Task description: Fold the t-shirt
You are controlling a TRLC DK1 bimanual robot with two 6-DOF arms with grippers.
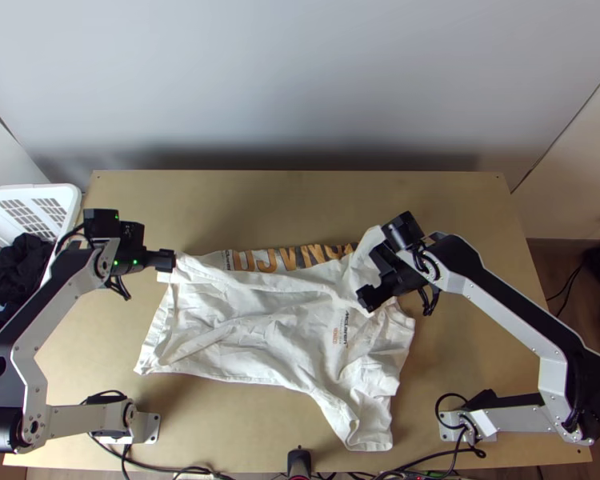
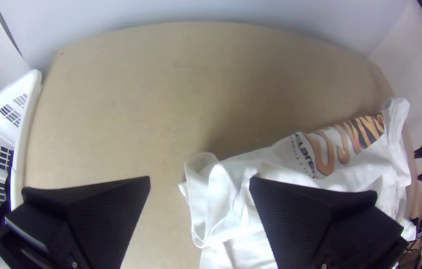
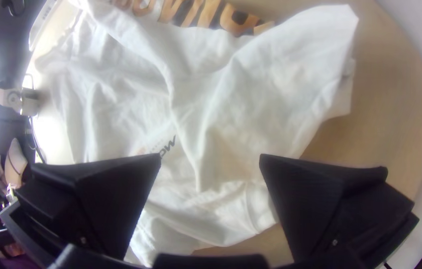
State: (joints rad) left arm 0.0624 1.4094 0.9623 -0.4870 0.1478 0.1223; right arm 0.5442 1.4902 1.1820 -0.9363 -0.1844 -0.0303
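White cloth t-shirt [image 1: 272, 320], orange-and-black print along its upper edge, lies rumpled across the top view's centre and lower middle! Black flat-fingered left gripper [image 1: 164, 260] at its upper-left corner, wide open, empty; matching right gripper [image 1: 370, 276] over its upper right, spread wide, gripping nothing.

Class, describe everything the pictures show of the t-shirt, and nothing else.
The t-shirt is white, seemingly thin soft cloth, with bold orange-and-black lettering along its far edge and small print elsewhere. It lies unevenly spread on the wooden table, wrinkled and partly folded over itself, one part trailing toward the near edge. The open left gripper is at its far left corner, the open right gripper above its right part; whether either touches it is unclear.
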